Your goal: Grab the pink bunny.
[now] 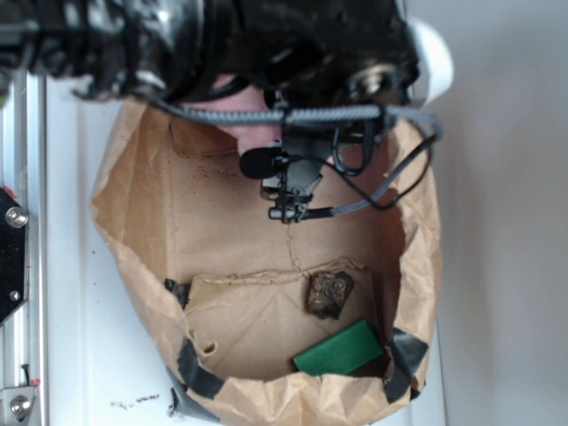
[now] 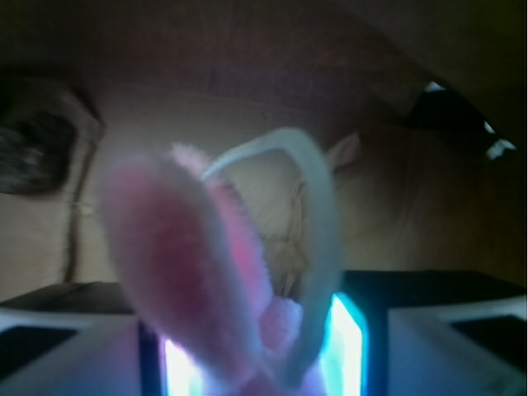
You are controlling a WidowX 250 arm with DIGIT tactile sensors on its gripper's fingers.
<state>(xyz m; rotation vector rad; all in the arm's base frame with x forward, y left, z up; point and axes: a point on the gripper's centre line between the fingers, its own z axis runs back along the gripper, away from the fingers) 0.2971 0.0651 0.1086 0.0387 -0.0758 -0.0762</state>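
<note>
The pink bunny (image 2: 190, 272) fills the wrist view, its fuzzy pink ear and a pale looped ear (image 2: 318, 239) rising close to the lens. My gripper (image 2: 260, 363) is shut on the bunny, with the lit pads (image 2: 346, 346) pressed against it on both sides. In the exterior view only a patch of the pink bunny (image 1: 247, 114) shows under the black arm (image 1: 266, 44) at the back of the paper bag; the fingers themselves are hidden there.
The brown paper bag (image 1: 133, 204) lies open, with crumpled walls all round. On its floor lie a dark brown lumpy object (image 1: 329, 294) and a flat green block (image 1: 340, 349). Cables (image 1: 382, 177) hang below the arm. A metal rail (image 1: 18, 266) runs along the left.
</note>
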